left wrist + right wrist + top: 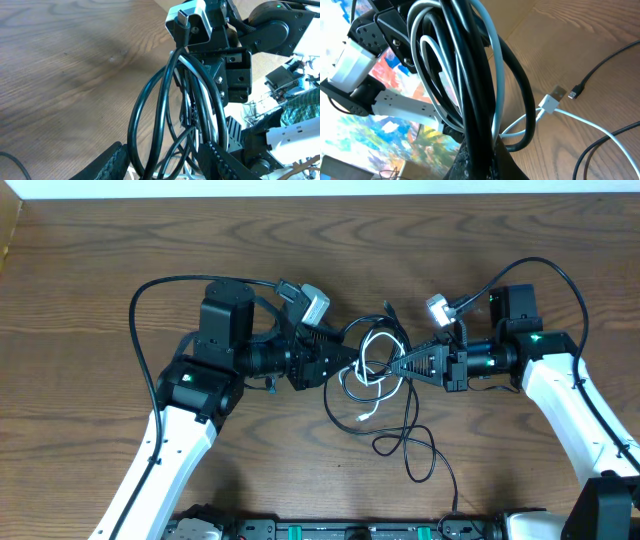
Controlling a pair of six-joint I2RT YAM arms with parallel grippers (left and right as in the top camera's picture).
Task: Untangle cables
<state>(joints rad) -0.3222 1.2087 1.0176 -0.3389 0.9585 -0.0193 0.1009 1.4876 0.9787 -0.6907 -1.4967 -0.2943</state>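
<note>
The cables lie in a tangled clump at mid-table between my two grippers. A looped white cable [372, 352] ends in a plug [362, 420] toward the front. Black cables [415, 445] trail forward in loose loops. My left gripper [352, 360] is open, and black loops [160, 100] pass between its spread fingers [107, 162]. Facing it, my right gripper [392, 364] is shut on a bundle of black cables [470, 75], lifted off the table, with the white cable [495, 75] running alongside. On the wood lie a white USB plug [551, 102] and a small black plug [575, 93].
The wooden table [100, 260] spreads around the clump. The thick black arm cable [140, 330] arcs at the left, and another [560, 275] at the right. The robot base [350, 530] lines the front edge. Both wrist cameras [312, 302] overhang the clump.
</note>
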